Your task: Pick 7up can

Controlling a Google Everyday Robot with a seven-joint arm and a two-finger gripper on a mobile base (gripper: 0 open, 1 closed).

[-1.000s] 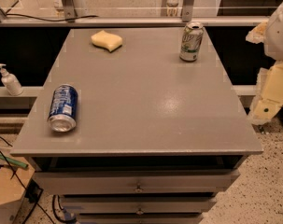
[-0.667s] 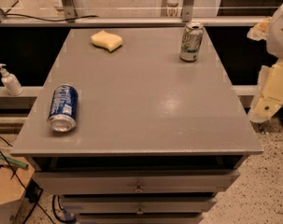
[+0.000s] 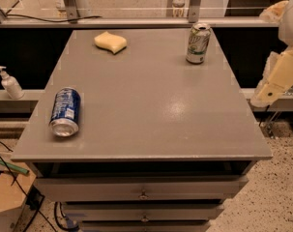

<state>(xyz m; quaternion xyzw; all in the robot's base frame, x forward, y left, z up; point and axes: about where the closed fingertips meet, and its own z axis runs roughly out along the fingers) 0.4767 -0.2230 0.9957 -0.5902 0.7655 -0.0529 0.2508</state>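
The 7up can stands upright at the upper right of the counter, so the gripper, at the frame's right edge (its spread I cannot tell), should come in level and close around the can's middle.

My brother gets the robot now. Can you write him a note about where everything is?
Gripper: beside the table, off its right edge, not touching the green can.
The green can stands upright near the far right corner.
Blue can: on its side, near left; leave it. Sponge: far left.
Done: nothing picked up yet. Left: reach over, grasp and lift the green can.
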